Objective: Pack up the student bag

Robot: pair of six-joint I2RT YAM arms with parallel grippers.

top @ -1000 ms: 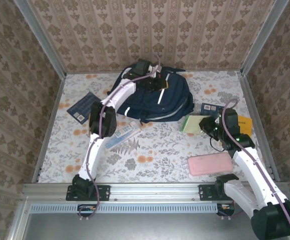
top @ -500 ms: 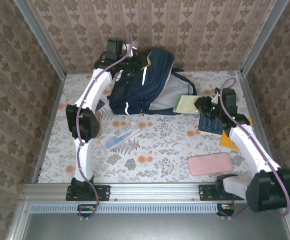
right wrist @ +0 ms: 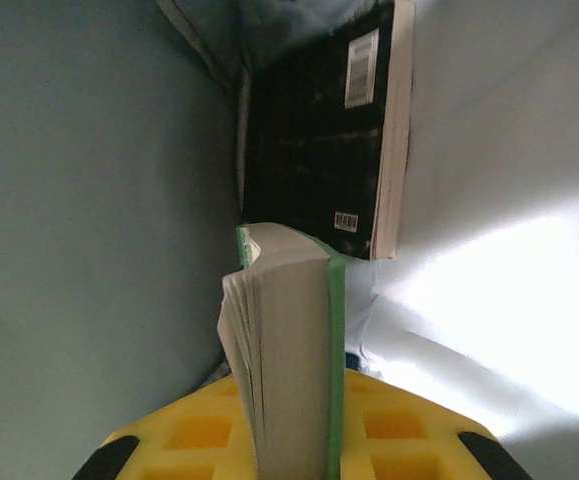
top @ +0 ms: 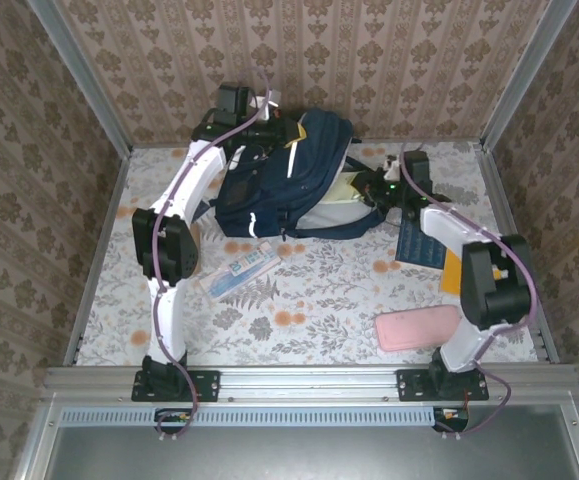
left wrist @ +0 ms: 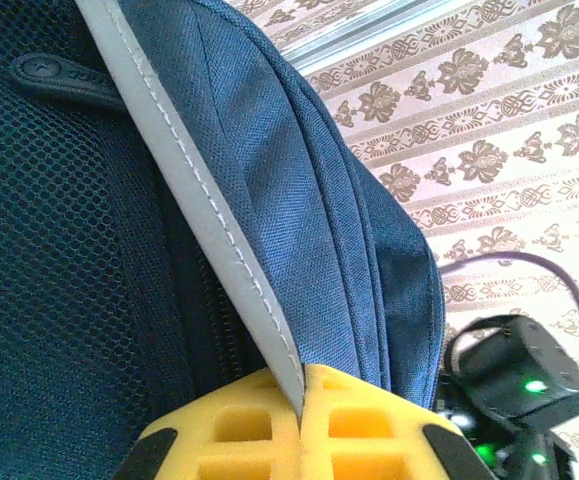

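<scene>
Nearest to the arm bases we see a flat pink rectangular pencil case (top: 419, 328) on the flowered table (top: 319, 300), and behind it the student bag (top: 269, 190), a large navy-blue fabric backpack with a white stripe, sits at the table's far edge. The left gripper (left wrist: 299, 385) is clamped on a grey-white trim strip of the bag's upper edge. The right gripper (right wrist: 294, 390) grips a thick green-covered notebook (right wrist: 284, 320) inside the bag's pale interior, and beyond it stands what seems to be a dark paperback book with barcodes (right wrist: 319, 140).
</scene>
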